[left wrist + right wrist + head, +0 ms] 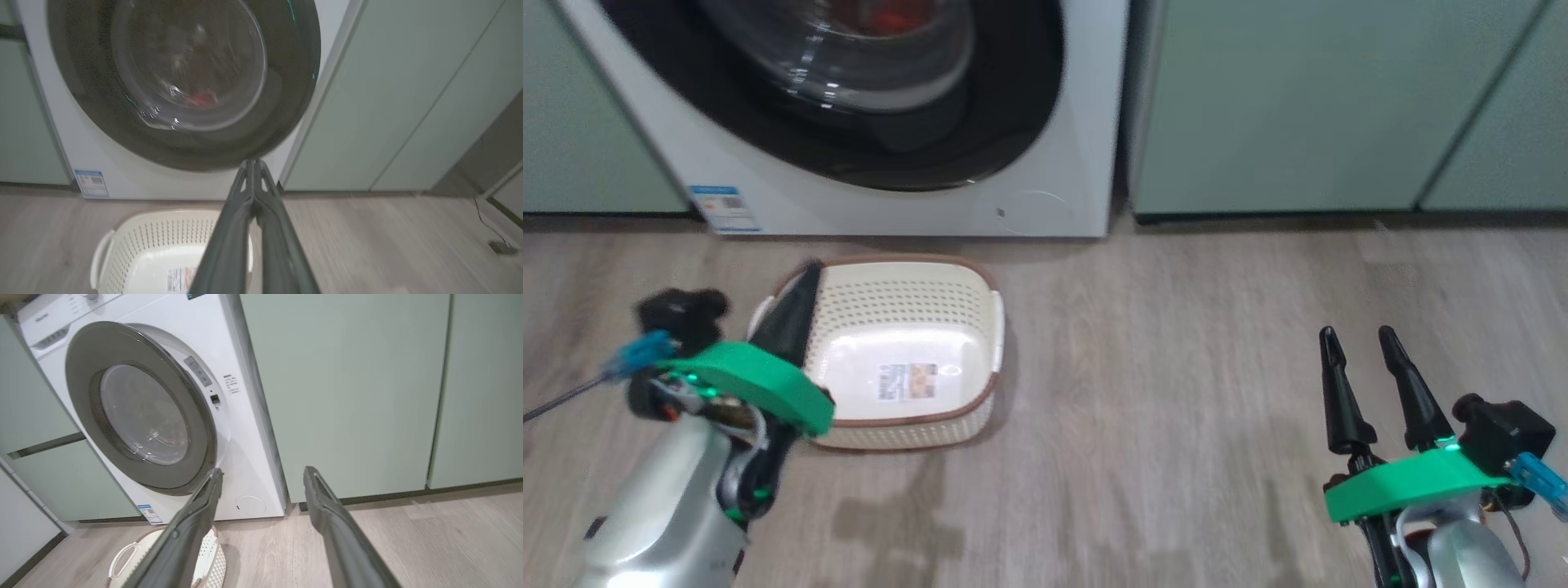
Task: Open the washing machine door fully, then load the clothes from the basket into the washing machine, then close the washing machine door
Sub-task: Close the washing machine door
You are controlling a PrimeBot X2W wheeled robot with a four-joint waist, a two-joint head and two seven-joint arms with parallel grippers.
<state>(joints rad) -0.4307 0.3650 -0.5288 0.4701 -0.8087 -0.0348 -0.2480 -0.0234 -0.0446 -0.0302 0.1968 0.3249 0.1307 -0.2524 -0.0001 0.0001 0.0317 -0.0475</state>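
Empty basket (907, 359) on floor (1176, 367) below washer (1054, 163); red clothes (202, 99) behind door (141, 408) glass. Both empty: left gripper (253, 161) pinched closed, right gripper (1358, 333) spread. Latch unclear: best push rim's free edge squarely until flush.

This looks like the laundry corner of a home. A big white front-loading washing machine (245, 428) with a round, glossy black-rimmed glass door (139, 412) stands fitted between tall pale green cabinet fronts (347, 396). It is straight ahead of the left gripper (254, 162), and ahead and to the left of the right gripper (263, 473). A small cream perforated plastic laundry basket (907, 318) with a brown rim sits just beside the left gripper, before the machine, on a grey wood-look plank floor (1176, 367). A dark plinth runs under the cabinets beyond the right gripper.
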